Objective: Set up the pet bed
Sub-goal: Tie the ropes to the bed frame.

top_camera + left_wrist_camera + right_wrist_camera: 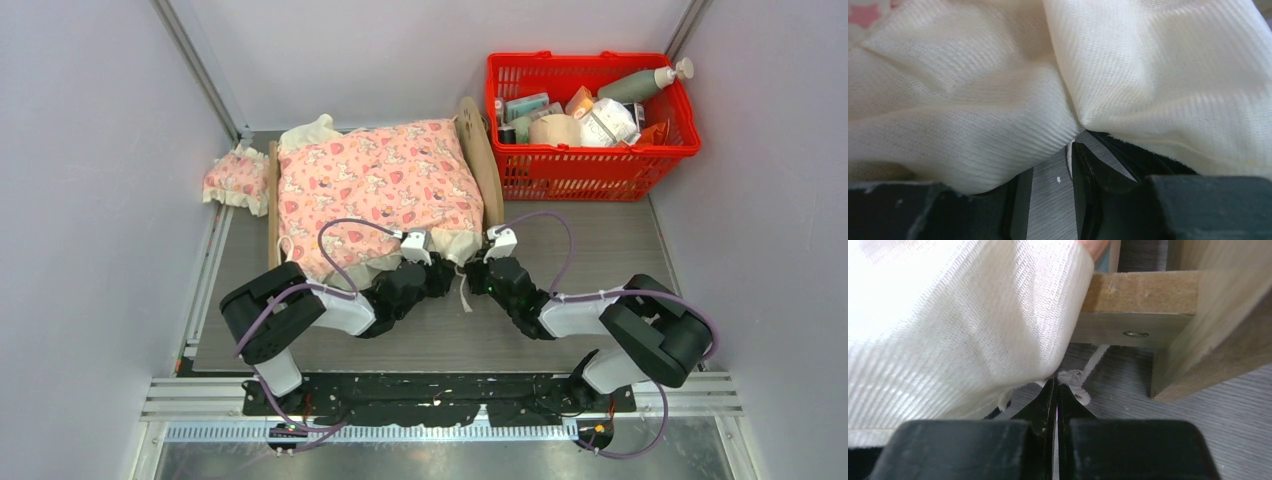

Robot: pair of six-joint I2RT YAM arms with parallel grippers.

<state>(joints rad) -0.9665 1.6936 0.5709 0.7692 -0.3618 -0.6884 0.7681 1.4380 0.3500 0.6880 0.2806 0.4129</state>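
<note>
At the left gripper [1068, 150]: jaws are seen part-way apart, with table surface visible through the gap. The cream frill [973, 115] is bunched right at the tips. Whether it is pinched cannot be told.
Left placement, why: the tips are set at the blanket's near hem, judged so the hem can be drawn down or tucked.
At the right gripper [1055, 387]: the fingers are pressed together and nothing is clearly caught between them. The frill edge touches on their left, and a knotted white cord [1074, 381] lies just beyond the tips.
Right placement, why: it is held low at the frame's near corner, under the hanging frill. This is judged a push/tuck posture rather than a grasp, but a try for the cord cannot be ruled out.
Blanket [375, 185]: pink patterned and spread over most of the bed. The near edge is rumpled and hangs toward the arms.
Pet bed [485, 165]: placed at far centre of the table [590, 260], with its headboard end just beside the red basket [590, 170]. The mattress is hidden under the blanket.
Pillow [236, 178]: left on the table just beside the bed's other end, outside the frame.
Progress, judged: the blanket is on and its hem is being dressed. The pillow is not yet placed.
Risk, judged: the frill or cord could be snagged and the light frame dragged.
</note>
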